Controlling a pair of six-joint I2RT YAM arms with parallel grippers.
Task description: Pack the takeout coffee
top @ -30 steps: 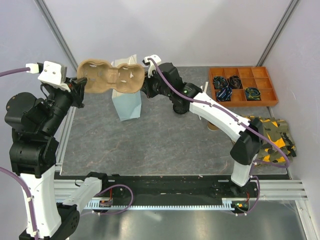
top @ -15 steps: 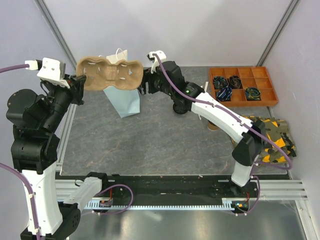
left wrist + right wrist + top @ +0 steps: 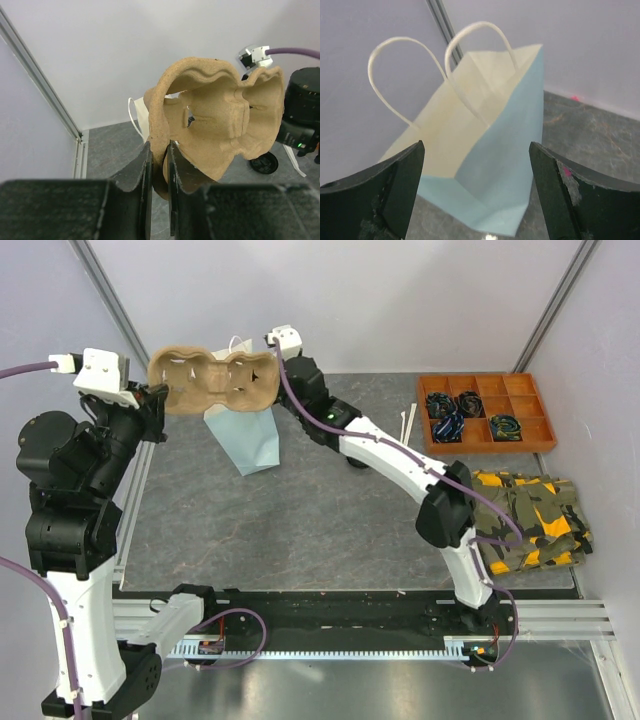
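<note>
The left gripper [image 3: 159, 155] clamps the carrier [image 3: 213, 383] by its edge, raised near the bag [image 3: 245, 440]. The right gripper [image 3: 476, 150] is spread wide, facing the bag's open mouth.

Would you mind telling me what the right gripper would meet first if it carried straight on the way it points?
Most likely the light-blue paper bag, centred ahead between the open fingers of the right gripper; how far off it stands is unclear.
</note>
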